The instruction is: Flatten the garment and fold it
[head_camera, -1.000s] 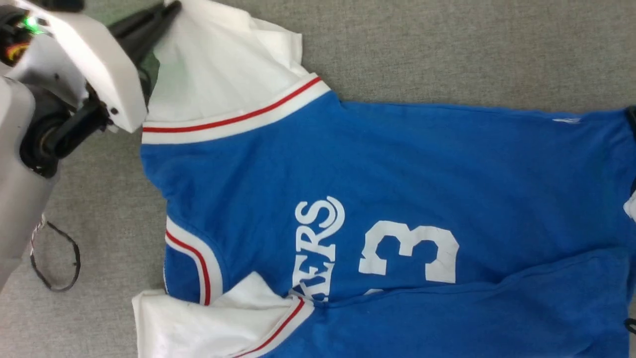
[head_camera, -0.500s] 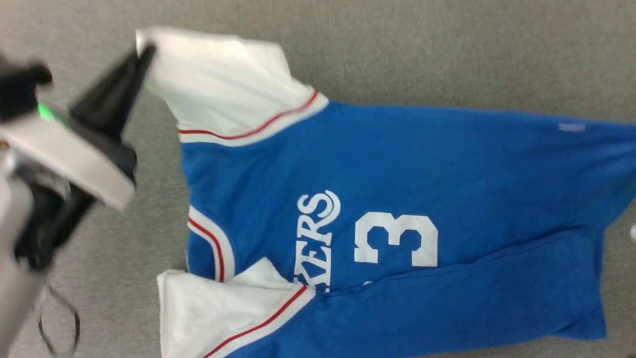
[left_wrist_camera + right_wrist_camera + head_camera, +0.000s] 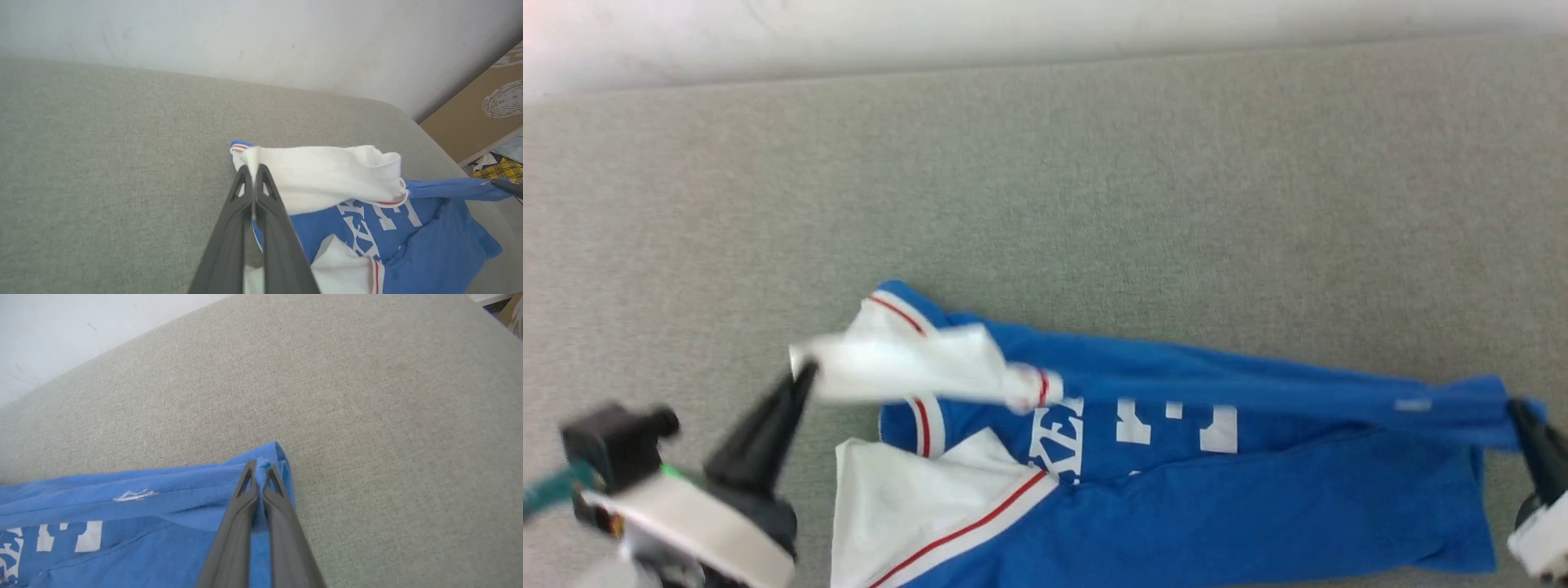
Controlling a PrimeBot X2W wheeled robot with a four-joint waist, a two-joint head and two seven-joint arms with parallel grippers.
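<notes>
The garment point(image 3: 1258, 498), a royal-blue jersey with white sleeves and red-striped trim, lies on the grey surface. Its far edge is raised and drawn over the body, so the white lettering and the number are half covered. My left gripper point(image 3: 805, 371) is shut on the tip of the white sleeve point(image 3: 907, 367); the left wrist view shows the white cloth pinched between the closed fingers point(image 3: 253, 173). My right gripper point(image 3: 1515, 408) is shut on the blue hem corner point(image 3: 269, 453), with the fingers point(image 3: 259, 467) pressed together on it. The raised edge stretches taut between both grippers.
The grey fabric surface point(image 3: 1094, 204) runs far beyond the garment up to a white wall point(image 3: 1013, 33). Past the surface's rounded end stand a brown patterned board point(image 3: 482, 106) and some plaid cloth point(image 3: 500, 169).
The head camera has tilted, so the garment sits lower in view. Both grippers have lifted the garment's far edge and carried it over the body toward the near side.
</notes>
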